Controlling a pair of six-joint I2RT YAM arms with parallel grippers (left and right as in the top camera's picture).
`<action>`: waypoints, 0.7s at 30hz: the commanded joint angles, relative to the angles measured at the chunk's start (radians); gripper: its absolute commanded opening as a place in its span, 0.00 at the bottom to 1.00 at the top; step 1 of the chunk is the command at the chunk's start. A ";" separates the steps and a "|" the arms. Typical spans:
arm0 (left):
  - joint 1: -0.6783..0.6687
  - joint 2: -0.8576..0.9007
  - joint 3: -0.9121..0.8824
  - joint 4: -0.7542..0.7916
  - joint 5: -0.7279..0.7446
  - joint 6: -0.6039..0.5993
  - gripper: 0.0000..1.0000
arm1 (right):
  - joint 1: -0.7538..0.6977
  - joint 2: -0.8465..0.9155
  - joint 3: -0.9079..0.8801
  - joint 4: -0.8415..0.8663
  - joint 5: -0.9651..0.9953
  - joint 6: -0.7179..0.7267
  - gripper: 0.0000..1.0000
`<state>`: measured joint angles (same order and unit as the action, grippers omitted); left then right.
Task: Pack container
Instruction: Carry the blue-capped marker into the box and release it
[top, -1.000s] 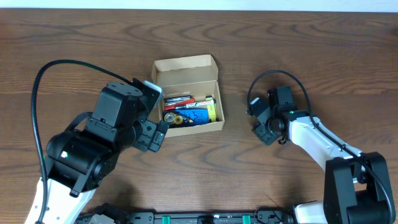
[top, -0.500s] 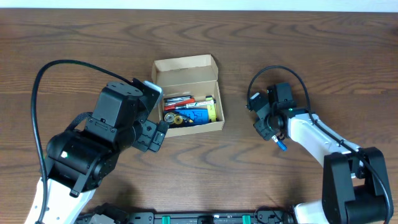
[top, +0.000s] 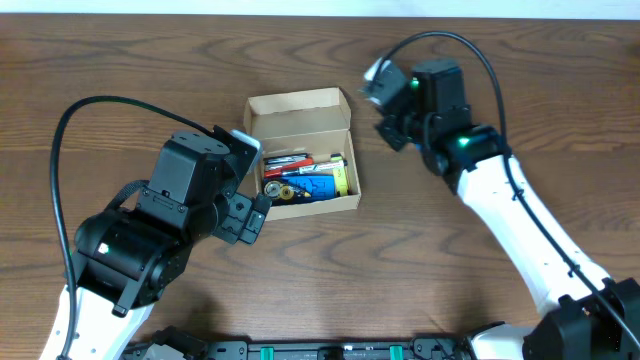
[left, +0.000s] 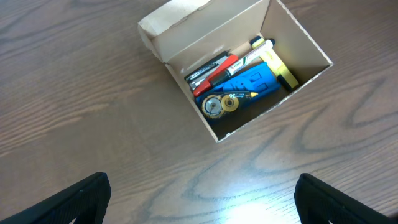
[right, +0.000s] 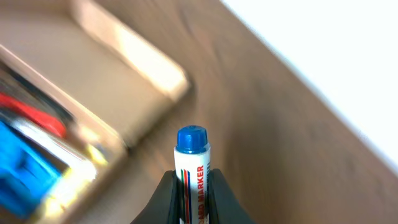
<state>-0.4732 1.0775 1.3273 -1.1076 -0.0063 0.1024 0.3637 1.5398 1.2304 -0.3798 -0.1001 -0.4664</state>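
My right gripper (right: 191, 190) is clamped on a blue-capped marker (right: 191, 163) that runs along my fingers. The open container (top: 300, 140) lies just left, mid-table. My left gripper (left: 202, 199) gapes empty at its near-left.

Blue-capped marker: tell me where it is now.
In the right wrist view, the blue-capped marker is clamped in the right tool, just off the far right corner of the container, not inside it.

Even, bright light; glare on the table (left: 249, 206); right wrist background blurred, perhaps motion.
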 joint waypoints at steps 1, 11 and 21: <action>0.003 0.000 0.005 -0.003 0.000 0.006 0.95 | 0.081 -0.003 0.011 0.040 -0.151 -0.051 0.01; 0.003 0.000 0.005 -0.003 0.000 0.006 0.95 | 0.229 0.117 0.011 0.137 -0.317 -0.053 0.01; 0.003 0.000 0.005 -0.003 0.000 0.006 0.95 | 0.294 0.281 0.011 0.149 -0.341 -0.119 0.01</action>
<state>-0.4728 1.0775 1.3273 -1.1080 -0.0063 0.1024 0.6456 1.7958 1.2369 -0.2344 -0.4164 -0.5564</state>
